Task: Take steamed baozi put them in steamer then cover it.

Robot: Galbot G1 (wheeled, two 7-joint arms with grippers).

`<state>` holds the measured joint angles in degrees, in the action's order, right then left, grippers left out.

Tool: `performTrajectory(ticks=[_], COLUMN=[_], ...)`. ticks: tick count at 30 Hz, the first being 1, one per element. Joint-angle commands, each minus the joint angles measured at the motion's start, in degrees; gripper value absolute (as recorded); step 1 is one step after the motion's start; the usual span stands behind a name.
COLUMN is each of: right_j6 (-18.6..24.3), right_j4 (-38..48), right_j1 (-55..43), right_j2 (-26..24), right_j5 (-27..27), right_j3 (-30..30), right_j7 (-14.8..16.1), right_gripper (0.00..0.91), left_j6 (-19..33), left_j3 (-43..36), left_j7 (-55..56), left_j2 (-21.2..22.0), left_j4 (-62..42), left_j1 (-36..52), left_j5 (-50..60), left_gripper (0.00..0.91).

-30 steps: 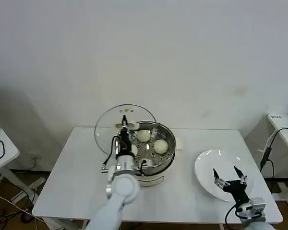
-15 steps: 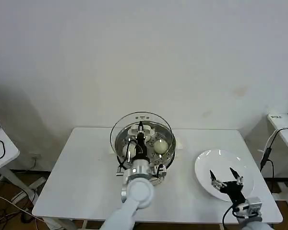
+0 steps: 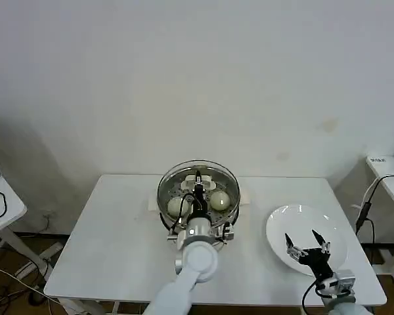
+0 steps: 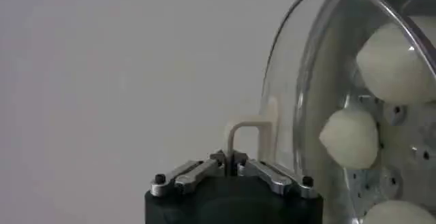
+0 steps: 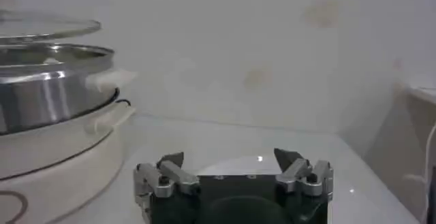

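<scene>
Two grippers here, nearest first: the right gripper (image 3: 306,248) hangs over the near side of the white plate (image 3: 331,231) with its fingers spread wide and nothing in them, parked out of the way I'd guess, since the plate looks bare. Further in, the left gripper (image 3: 198,185) is pinched tight on the whitish handle (image 4: 249,131) of the cover (image 3: 198,172), holding the glass lid by its centre so it hangs level right above the steamer (image 3: 173,220). From the right wrist view there's a slim gap between lid and rim, so it's not seated yet. Through the glass you can see steamed baozi (image 3: 219,201) sitting on the perforated tray, so loading looks done and only lowering is left.
</scene>
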<state>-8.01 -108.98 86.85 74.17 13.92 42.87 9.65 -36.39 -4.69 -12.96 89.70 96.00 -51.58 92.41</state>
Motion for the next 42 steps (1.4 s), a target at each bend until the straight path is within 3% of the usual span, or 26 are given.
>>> performTrajectory(ticks=[1, 42], right_j6=[0.4, 1.8], right_j4=[0.7, 1.6], right_j1=[-0.2, 0.3], right_j2=[0.2, 1.1], right_j5=[-0.2, -2.2], right_j3=[-0.1, -0.2], right_j7=[-0.1, 0.3], right_gripper=[0.907, 0.907], left_j6=[-0.2, 1.4], left_j3=[0.5, 1.2], left_j7=[-0.6, -1.9], left_j2=[1.4, 0.1], left_j4=[-0.7, -1.6], left_j1=[-0.6, 0.4], left_j5=[-0.2, -1.7], left_gripper=[0.000, 0.000])
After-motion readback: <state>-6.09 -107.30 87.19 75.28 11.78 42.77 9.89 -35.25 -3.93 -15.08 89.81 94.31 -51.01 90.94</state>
